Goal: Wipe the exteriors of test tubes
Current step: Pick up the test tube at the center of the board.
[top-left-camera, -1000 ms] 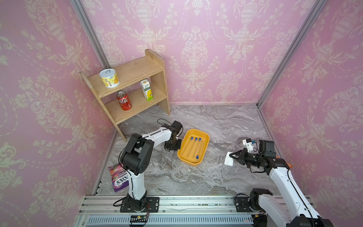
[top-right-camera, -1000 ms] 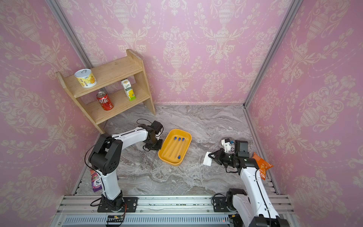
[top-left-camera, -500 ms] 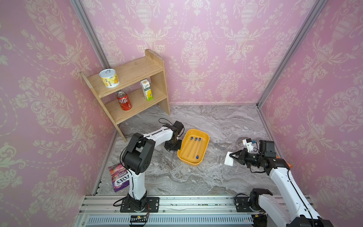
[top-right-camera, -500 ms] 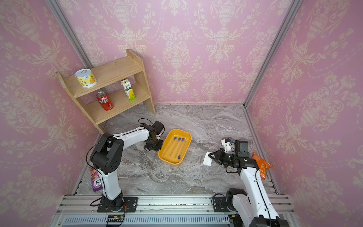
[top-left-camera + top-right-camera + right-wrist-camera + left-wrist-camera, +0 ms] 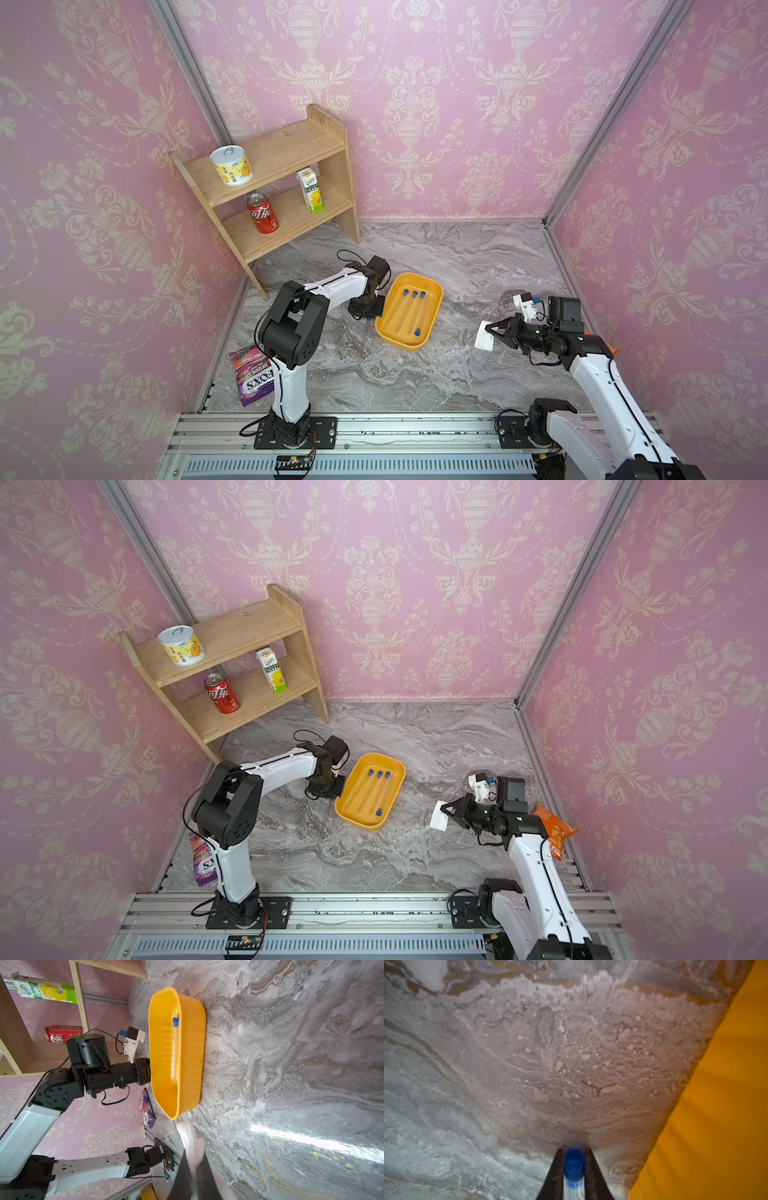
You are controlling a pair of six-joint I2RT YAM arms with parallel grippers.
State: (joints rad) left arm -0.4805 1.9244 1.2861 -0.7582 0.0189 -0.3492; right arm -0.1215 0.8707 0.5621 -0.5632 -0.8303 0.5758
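Tray [image 5: 434, 309] unmoved since earlier — left jaws pinching test tube [image 5: 573, 1164] beside it; right jaws pinching pad [image 5: 484, 337].

The left gripper [image 5: 573, 1150] has narrowed slightly around a test tube [image 5: 573, 1165].

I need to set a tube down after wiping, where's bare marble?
Widest: between the yellow tray and the front rail, right of the purple snack bag. Also behind the tray, beside the shelf. Crowded: the tray's left side, where the left gripper grips a test tube, and around the right gripper's white pad.
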